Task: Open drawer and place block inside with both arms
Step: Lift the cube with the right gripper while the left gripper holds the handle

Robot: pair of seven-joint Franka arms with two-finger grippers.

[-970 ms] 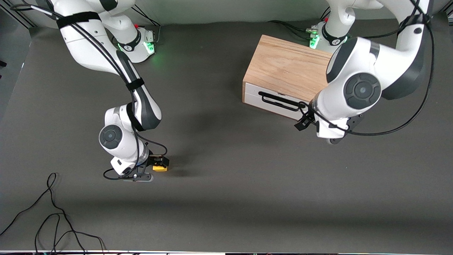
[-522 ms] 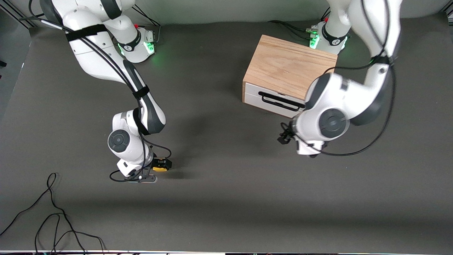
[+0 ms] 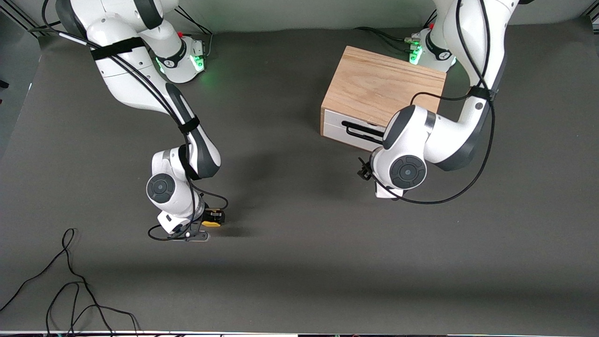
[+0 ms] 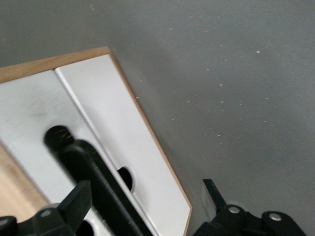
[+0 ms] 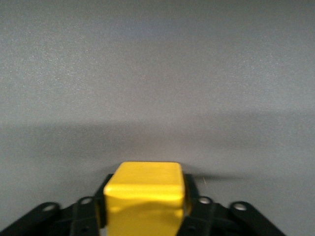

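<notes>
Now: right gripper [image 3: 213, 218] clamped on the block [image 3: 211, 223]; drawer [image 3: 352, 135] closed.
Front view: dark grey table [image 3: 299, 262], loose black cable [image 3: 70, 285] at the right arm's end; block low on the mat, well apart from the oak box [image 3: 381, 89]. Left gripper [image 3: 362, 171] sits before the drawer front. Left wrist view: fingers [image 4: 74, 204] spread apart, black handle [image 4: 98, 182] between them. Right wrist view: block [image 5: 145, 199] pinched between both fingers.

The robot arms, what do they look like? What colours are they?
Both big jointed arms, the right arm and the left arm, are glossy white with dark grey joints and round grey caps. Black cables loop along them, strapped on with black bands. Their bases glow green. The right gripper and left gripper are black.
</notes>
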